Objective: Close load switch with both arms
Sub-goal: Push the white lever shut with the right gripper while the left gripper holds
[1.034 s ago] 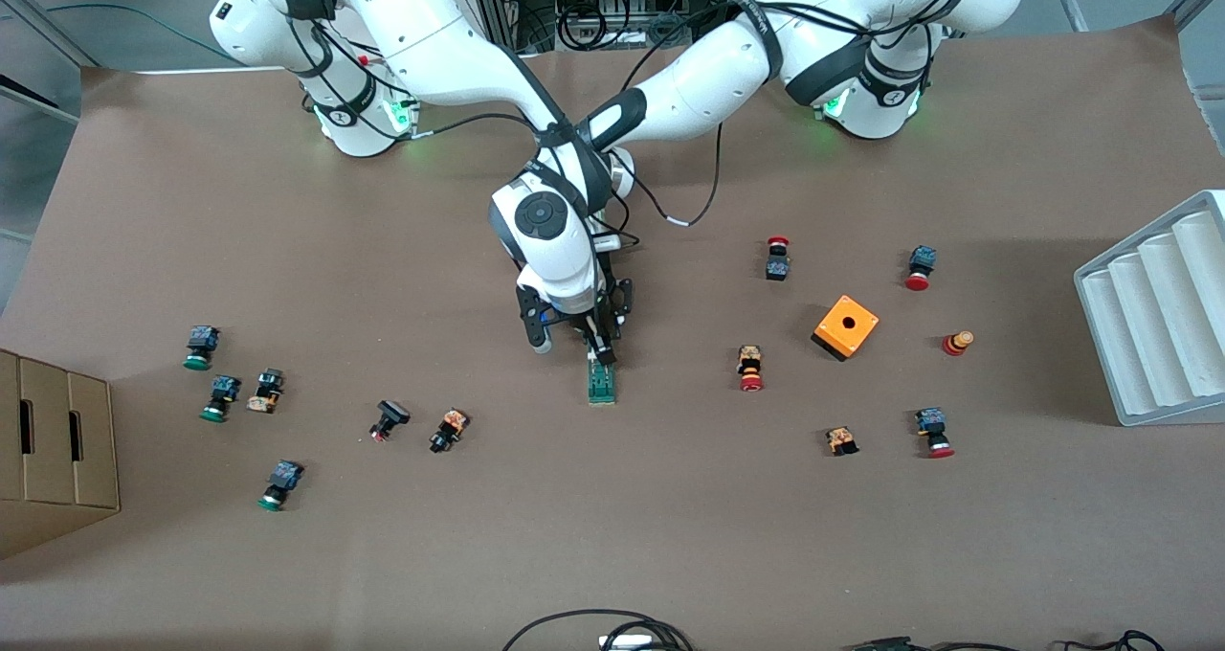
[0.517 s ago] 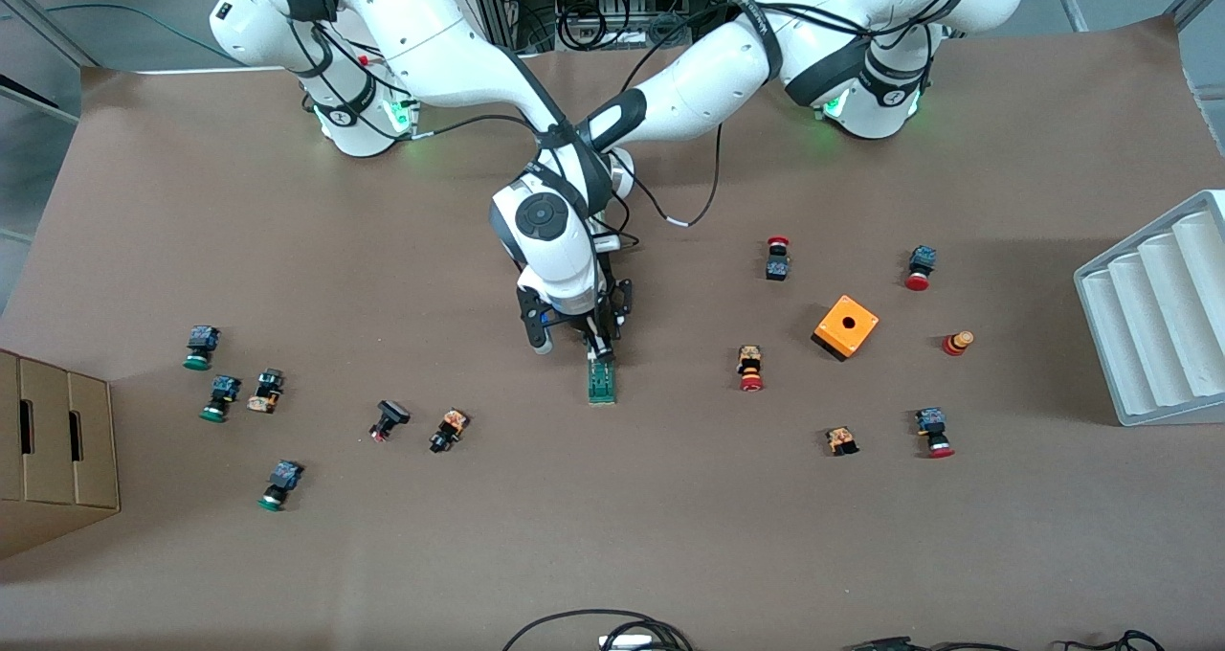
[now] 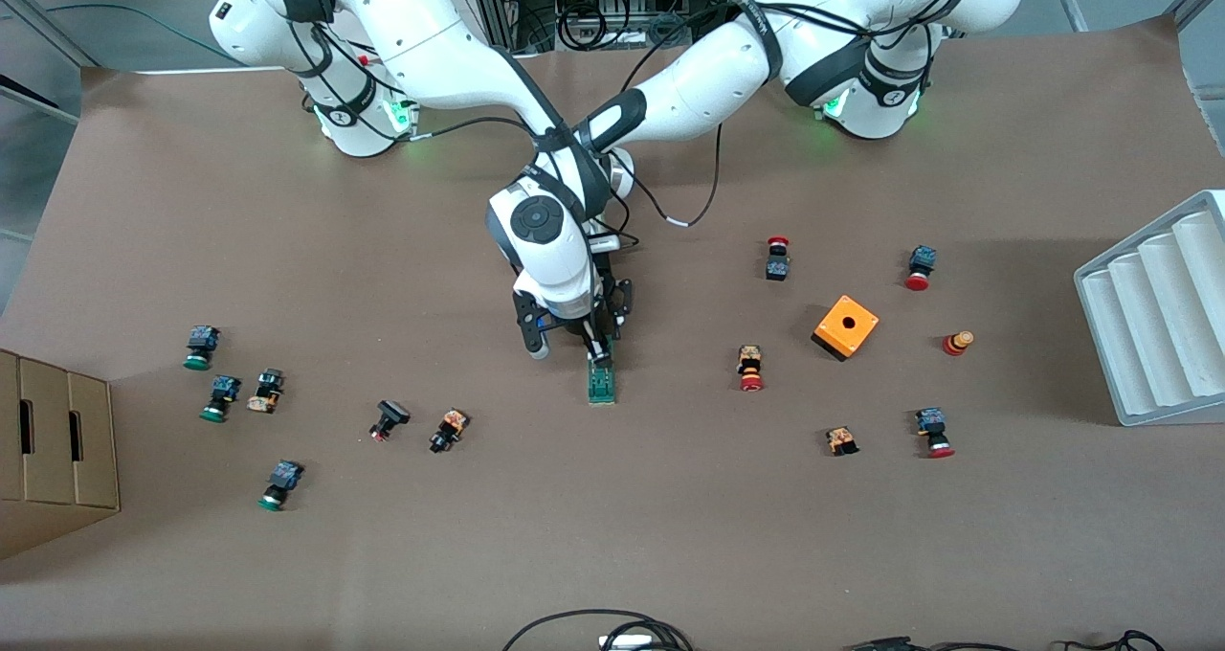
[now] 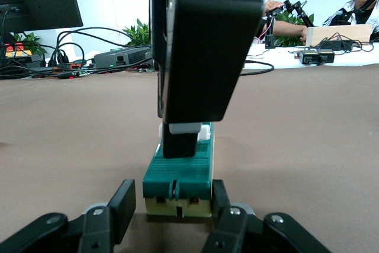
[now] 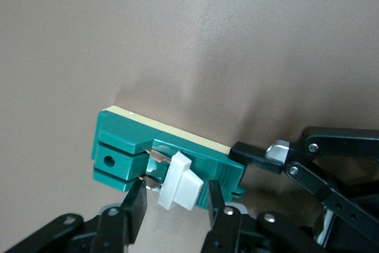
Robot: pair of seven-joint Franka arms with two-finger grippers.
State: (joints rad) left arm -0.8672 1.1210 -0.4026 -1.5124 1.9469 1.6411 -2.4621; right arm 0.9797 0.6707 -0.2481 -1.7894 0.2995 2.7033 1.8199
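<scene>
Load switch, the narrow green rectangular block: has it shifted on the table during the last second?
No. The narrow green rectangular load switch lies at the same spot, level with the red-capped push button toward the left arm's end, as before.

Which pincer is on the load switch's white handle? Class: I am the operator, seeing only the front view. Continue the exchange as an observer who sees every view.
Observer: The right pincer. Its wrist view shows the white handle between its open fingers, with a gap on one side.
Operator: And the left pincer?
Observer: The left pincer is down at table level, partly open around the load switch at the end farther from the front camera.
Operator: Anything exposed on the switch?
Observer: Yes, copper-coloured metal shows beside the handle.
</scene>
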